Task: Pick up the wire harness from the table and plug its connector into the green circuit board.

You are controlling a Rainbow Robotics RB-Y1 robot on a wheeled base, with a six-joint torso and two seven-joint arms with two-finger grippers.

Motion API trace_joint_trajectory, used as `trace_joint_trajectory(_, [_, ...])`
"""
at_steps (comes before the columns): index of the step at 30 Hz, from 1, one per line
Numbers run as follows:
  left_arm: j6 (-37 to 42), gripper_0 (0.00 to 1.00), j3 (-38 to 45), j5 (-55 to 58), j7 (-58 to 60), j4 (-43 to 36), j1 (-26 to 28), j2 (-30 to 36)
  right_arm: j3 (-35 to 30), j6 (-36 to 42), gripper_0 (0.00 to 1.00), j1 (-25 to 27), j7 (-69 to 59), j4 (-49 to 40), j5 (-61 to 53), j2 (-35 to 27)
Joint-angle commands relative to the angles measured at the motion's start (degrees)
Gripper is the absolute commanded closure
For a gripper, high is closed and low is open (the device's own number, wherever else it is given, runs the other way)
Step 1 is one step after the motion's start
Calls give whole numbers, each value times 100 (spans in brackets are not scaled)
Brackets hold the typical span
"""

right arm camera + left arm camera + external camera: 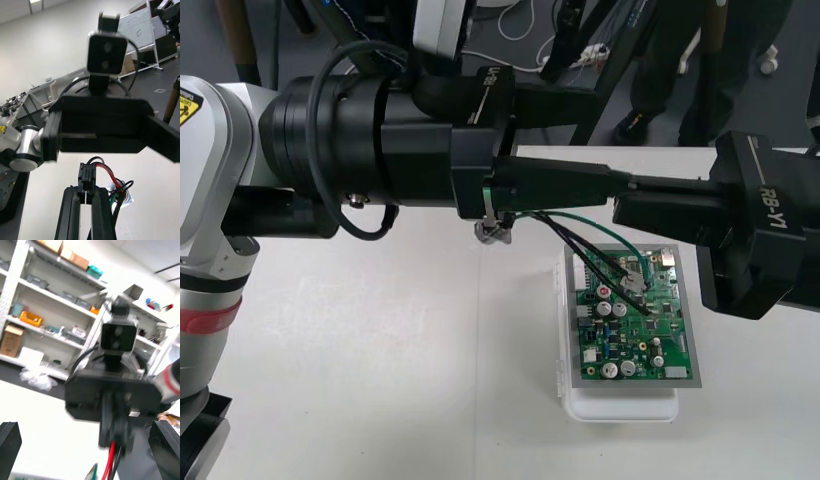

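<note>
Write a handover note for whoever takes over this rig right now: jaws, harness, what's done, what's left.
Right gripper: jaws shut on the black plug, facing the left gripper.
Left gripper: jaws open, holding nothing.
Wires run from the plug to the metal socket, left of the green circuit board.
Done: harness picked up.
Left: push the plug into the board.

Lab; parts shelves (52, 292), whiteboard (139, 27)
</note>
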Motion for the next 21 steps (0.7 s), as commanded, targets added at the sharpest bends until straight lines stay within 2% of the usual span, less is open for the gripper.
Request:
trace_joint_trajectory(1, [-157, 0, 77, 441, 448, -9, -332, 60, 79, -321, 100, -300, 252, 130, -51, 259])
trace_joint_trajectory(10, [-166, 0, -204, 977, 316, -9, -306, 701, 299, -321, 100, -423, 393, 183, -297, 241])
trace_joint_trajectory(21, [-166, 0, -485, 942, 211, -18, -218, 860, 519, -550, 100, -493, 612, 209, -543, 320])
